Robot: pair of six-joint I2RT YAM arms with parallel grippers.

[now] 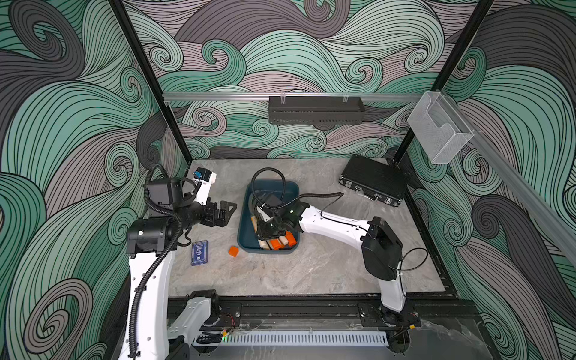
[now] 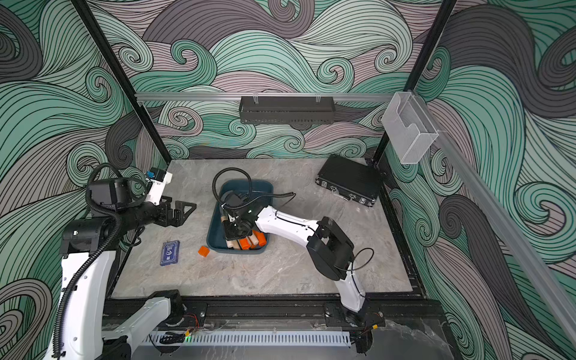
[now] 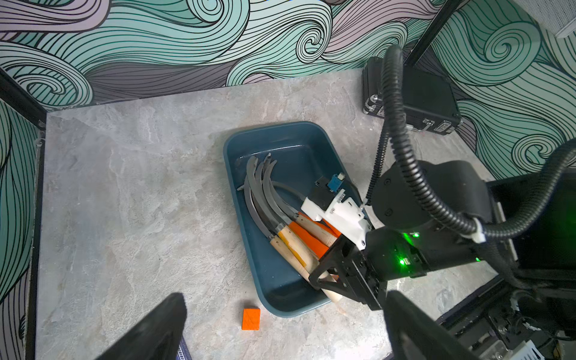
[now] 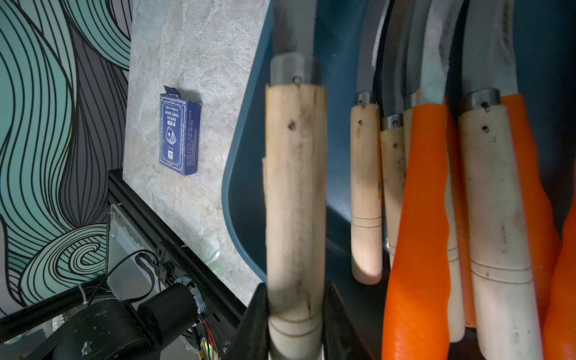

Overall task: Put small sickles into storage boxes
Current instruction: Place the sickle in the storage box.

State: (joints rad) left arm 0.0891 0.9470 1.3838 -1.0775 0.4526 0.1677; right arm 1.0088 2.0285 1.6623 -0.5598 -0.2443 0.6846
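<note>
The storage box (image 1: pixel 246 237) is a dark teal tray at the table's middle, seen in both top views (image 2: pixel 215 237). Several small sickles (image 3: pixel 265 193) lie in it side by side, grey blades toward the back wall, orange and pale handles (image 1: pixel 277 243) toward the front. My right gripper (image 4: pixel 294 290) is shut on the pale wooden handle of one sickle (image 4: pixel 294 187), held over the tray's left part beside the other sickles (image 4: pixel 420 218). My left gripper (image 1: pixel 229 210) hovers left of the tray, open and holding nothing, its fingers (image 3: pixel 156 327) wide apart.
A small orange cube (image 1: pixel 233 251) and a blue card box (image 1: pixel 199 253) lie front-left of the tray. At the back right corner sits a black ribbed case (image 1: pixel 374 180). A clear bin (image 1: pixel 439 131) and a black rack (image 1: pixel 316 109) hang on the walls.
</note>
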